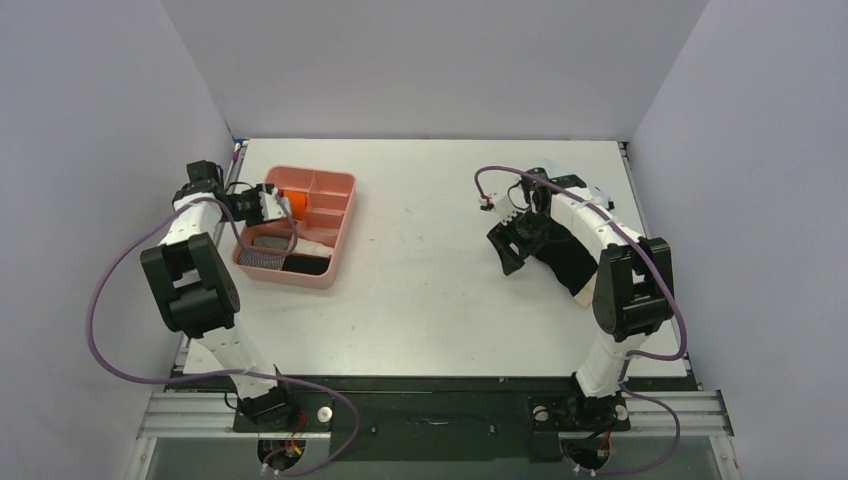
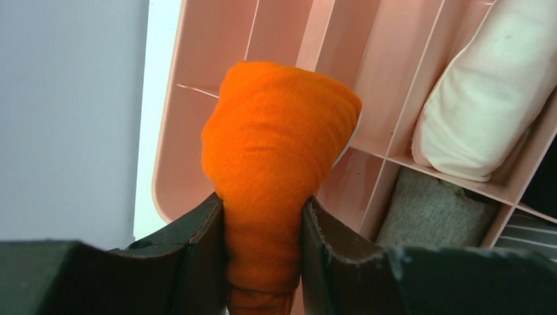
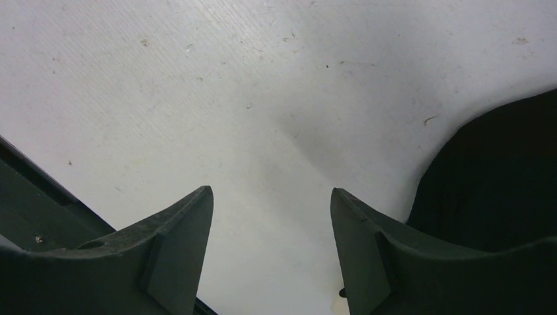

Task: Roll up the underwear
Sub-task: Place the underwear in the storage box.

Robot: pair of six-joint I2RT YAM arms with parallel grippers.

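My left gripper (image 2: pixel 263 203) is shut on the rolled orange underwear (image 2: pixel 279 141), holding it above a compartment at the left end of the pink tray (image 2: pixel 197 46). From above, the orange underwear (image 1: pixel 288 206) shows at the tray's (image 1: pixel 345 215) left side with the left gripper (image 1: pixel 272 205) on it. The black underwear (image 1: pixel 570 255) lies on the table at the right, partly under the right arm. My right gripper (image 1: pixel 510 245) hangs open over bare table just left of it. The black underwear (image 3: pixel 492 177) fills the right edge of the right wrist view, beside the open right gripper (image 3: pixel 270 191).
The pink tray has several compartments; a cream roll (image 2: pixel 483 98), a grey cloth (image 2: pixel 433 213) and a striped cloth (image 2: pixel 532 233) lie in them. A wall (image 2: pixel 66 111) rises close on the tray's left. White table (image 1: pixel 440 300) stretches between the two arms.
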